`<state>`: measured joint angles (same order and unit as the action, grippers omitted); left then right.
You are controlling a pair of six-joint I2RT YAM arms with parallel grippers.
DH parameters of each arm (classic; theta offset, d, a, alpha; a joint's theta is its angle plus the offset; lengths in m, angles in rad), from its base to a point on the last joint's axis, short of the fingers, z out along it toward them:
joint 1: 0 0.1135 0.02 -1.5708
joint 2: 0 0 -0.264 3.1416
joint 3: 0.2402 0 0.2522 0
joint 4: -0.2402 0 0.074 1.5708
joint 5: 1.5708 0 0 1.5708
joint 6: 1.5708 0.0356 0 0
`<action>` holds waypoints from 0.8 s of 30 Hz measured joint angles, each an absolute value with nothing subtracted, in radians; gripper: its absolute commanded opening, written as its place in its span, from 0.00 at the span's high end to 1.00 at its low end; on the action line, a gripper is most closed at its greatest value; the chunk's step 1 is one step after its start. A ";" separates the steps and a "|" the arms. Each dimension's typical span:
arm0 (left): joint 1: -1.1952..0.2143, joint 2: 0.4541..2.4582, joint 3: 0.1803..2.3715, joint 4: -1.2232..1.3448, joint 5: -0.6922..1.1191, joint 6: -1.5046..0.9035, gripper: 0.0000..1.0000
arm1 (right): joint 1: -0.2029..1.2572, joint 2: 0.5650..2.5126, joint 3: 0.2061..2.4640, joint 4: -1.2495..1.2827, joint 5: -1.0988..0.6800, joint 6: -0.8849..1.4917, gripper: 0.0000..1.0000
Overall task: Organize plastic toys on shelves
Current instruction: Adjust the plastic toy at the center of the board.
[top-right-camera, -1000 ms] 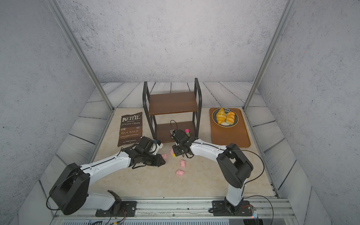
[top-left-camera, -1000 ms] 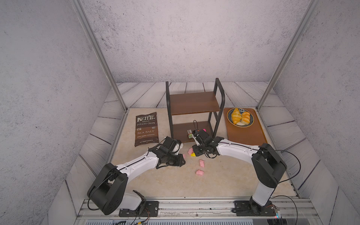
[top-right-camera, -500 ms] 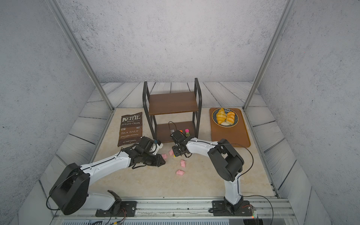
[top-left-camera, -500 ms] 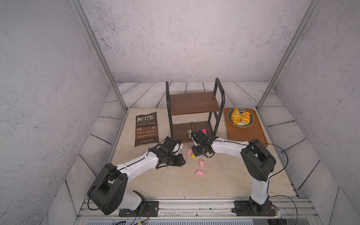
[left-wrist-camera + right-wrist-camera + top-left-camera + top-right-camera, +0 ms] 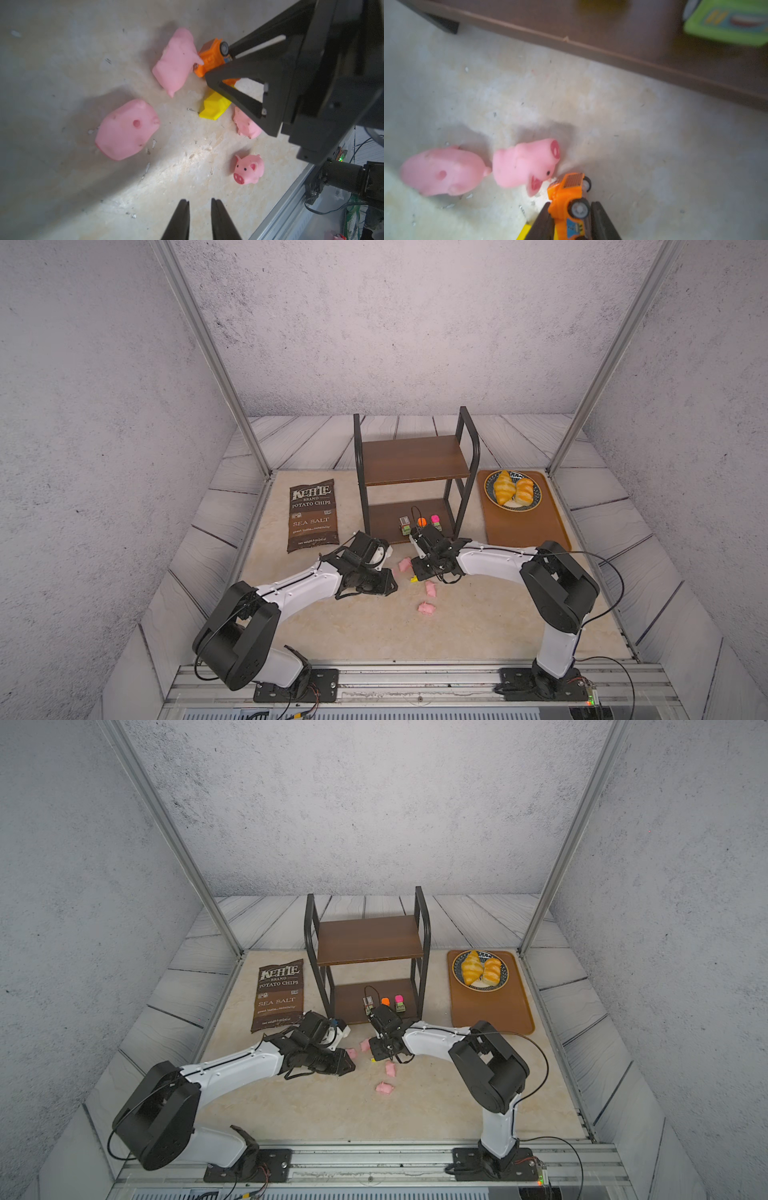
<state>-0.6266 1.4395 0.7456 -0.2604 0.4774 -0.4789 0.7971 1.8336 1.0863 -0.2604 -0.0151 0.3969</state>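
My right gripper point(image 5: 570, 204) is shut on a small orange truck point(image 5: 569, 199) with a yellow part point(image 5: 214, 106), low over the table just in front of the shelves point(image 5: 415, 458). Several pink pigs lie loose around it; one pig point(image 5: 527, 162) touches the truck's nose, another point(image 5: 444, 172) lies beside it. In a top view, two more pigs point(image 5: 431, 588) point(image 5: 426, 608) rest nearer the front. My left gripper point(image 5: 199, 200) hovers left of the pigs, jaws narrowly open and empty. Three trucks, with grey point(image 5: 405, 524), orange point(image 5: 422, 521) and pink point(image 5: 435, 520) tops, stand on the lower board.
A brown chip bag point(image 5: 312, 514) lies left of the shelves. To their right is a flat brown tray point(image 5: 528, 526) carrying a plate of croissants point(image 5: 513, 491). A metal rail point(image 5: 415, 672) runs along the front edge. Both arms meet closely in front of the rack.
The right gripper's jaws have closed onto the orange truck and its arm has lowered toward the table. The left arm has stayed still.
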 measured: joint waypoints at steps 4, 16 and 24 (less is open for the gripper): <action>-0.631 1.453 0.746 -0.242 0.493 -0.480 0.70 | 0.818 1.826 1.071 -0.251 -0.036 0.419 0.66; -0.655 1.524 0.741 -0.181 0.548 -0.487 0.64 | 0.859 1.826 1.070 -0.277 -0.086 0.475 0.55; -0.671 1.580 0.741 -0.175 0.555 -0.475 0.64 | 0.859 1.814 1.070 -0.310 -0.100 0.484 0.53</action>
<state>-0.6712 1.5803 0.7414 -0.1745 0.5549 -0.4751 0.8593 1.8145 1.0702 -0.3103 -0.0998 0.4839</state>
